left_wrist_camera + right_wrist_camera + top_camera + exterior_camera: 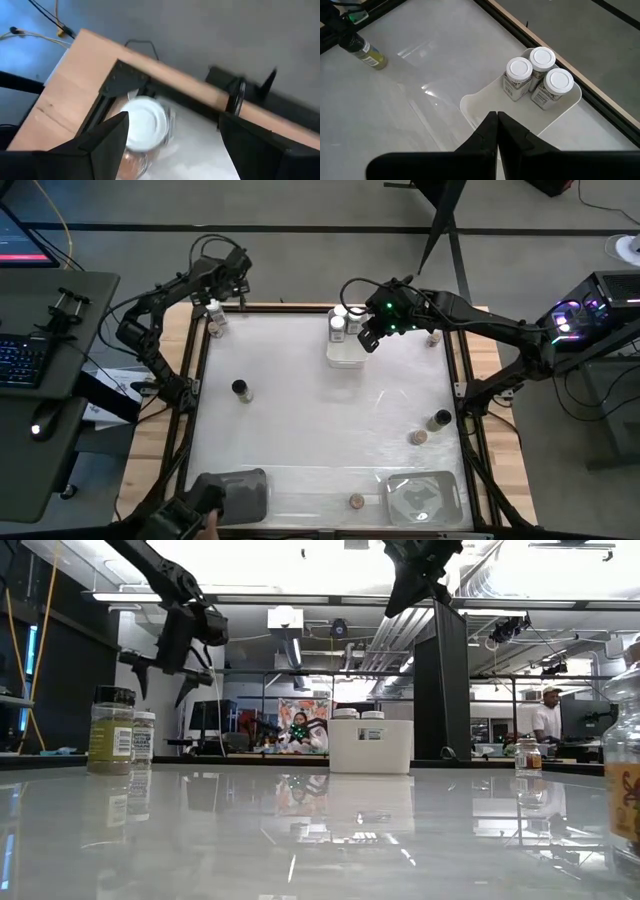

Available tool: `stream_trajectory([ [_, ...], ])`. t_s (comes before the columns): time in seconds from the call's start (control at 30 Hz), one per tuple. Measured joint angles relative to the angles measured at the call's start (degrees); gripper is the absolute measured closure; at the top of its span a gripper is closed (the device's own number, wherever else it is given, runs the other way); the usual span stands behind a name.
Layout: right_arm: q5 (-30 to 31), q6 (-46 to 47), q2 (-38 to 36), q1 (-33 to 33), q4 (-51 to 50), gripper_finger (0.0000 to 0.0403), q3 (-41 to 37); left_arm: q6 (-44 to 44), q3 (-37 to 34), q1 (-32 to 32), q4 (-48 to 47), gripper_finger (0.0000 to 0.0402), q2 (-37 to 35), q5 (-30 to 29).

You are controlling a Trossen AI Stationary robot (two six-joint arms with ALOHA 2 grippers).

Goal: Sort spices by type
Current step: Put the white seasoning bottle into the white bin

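White-topped spice jars (535, 75) in white tray (470, 107) on glossy table (300, 410), right gripper (496, 125) clenched above

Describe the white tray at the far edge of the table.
The white tray is a small rectangular bin with rounded corners, of opaque plastic by its look. It sits flat at the table's far edge, near the middle. Three white-topped jars stand upright, clustered at its far end; the near end is bare. The right gripper, fingers shut, hovers above it without touching.
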Motion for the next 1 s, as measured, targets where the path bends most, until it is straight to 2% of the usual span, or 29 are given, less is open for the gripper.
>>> stream_trajectory([
  [0.4,-0.08,-0.65,0.00,0.00,0.20,0.0402,0.00,-5.34,0.00,-1.42,-3.70,0.0103,0.36,-5.23],
  [0.7,-0.11,1.82,0.02,-0.53,0.61,0.0402,0.00,2.63,0.06,-2.54,6.29,0.0112,-1.48,-6.80],
  [0.83,0.17,2.14,0.02,-1.98,0.65,0.0402,0.00,2.64,0.06,-2.70,6.37,0.0165,-1.48,-9.27],
  [0.9,0.24,1.75,0.02,-3.21,0.82,0.0402,0.00,2.43,0.06,-3.37,4.25,0.0217,-1.48,-11.24],
  [1.0,-0.81,-1.16,0.02,-6.05,1.61,0.0402,0.00,-2.53,0.06,-5.47,-0.66,0.0317,-1.75,-14.43],
])
